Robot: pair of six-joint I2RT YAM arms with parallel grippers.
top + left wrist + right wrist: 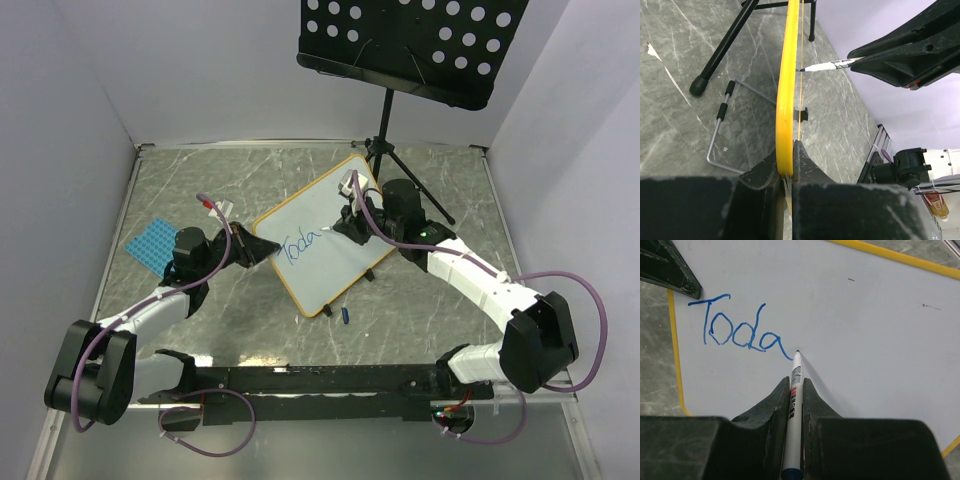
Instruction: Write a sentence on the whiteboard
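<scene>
The whiteboard (335, 240) with its orange-yellow frame stands tilted at mid table. Blue letters "Toda" (299, 246) are written on it, clear in the right wrist view (740, 332). My left gripper (252, 250) is shut on the board's left edge; the left wrist view shows the yellow frame (786, 100) pinched between the jaws. My right gripper (350, 212) is shut on a white marker (794, 405) whose tip sits at the board just right of the last "a". The marker also shows in the left wrist view (832, 64).
A black perforated music stand (410, 40) on a tripod stands behind the board. A blue pad (152, 243) lies at the left. A blue marker cap (345, 314) lies in front of the board. The board's wire foot (722, 130) rests on the table.
</scene>
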